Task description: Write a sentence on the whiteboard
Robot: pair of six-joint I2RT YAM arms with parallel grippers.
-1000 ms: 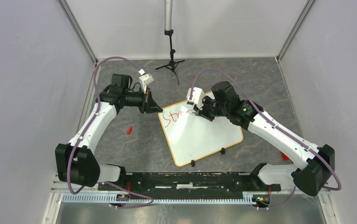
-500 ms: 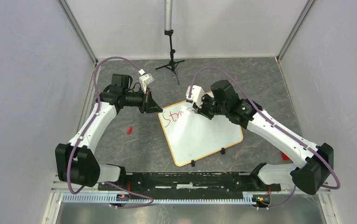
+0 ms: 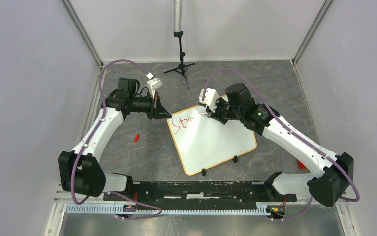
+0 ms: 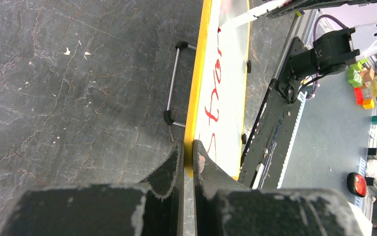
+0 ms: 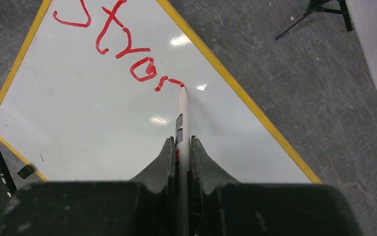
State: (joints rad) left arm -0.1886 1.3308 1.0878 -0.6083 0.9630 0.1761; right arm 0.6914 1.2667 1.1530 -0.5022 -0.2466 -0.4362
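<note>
**Marker tip on board, left corner pinched**

Propped up at a slant above the dark grey marbled table (image 3: 127, 157), the white rectangular whiteboard (image 3: 213, 140) with rounded corners and a thin yellow-orange frame sits mid-table between the two arms. It is turned at an angle, and its two small black clip feet (image 3: 204, 172) are on the near edge.

The left gripper (image 4: 187, 147) is clenched on the whiteboard (image 4: 228, 83) at its left corner, one black finger on each side of the frame edge. In the overhead view the same gripper (image 3: 166, 115) meets that corner from the left.

The right gripper (image 5: 181, 142) is closed around a slim white marker (image 5: 182, 118) that runs out between its fingers. The marker's red tip touches the whiteboard (image 5: 103, 128) at the end of the last stroke.

The red handwritten sentence (image 5: 127, 49) is one slanted row along the far edge. It reads roughly "Stro", followed by a partly formed letter. From above, the right gripper (image 3: 207, 113) covers the end of the sentence (image 3: 184, 123).

A small red object (image 3: 137, 137) lies on the table left of the board, well apart from it. A black tripod stand (image 3: 180, 66) rises at the back.
</note>
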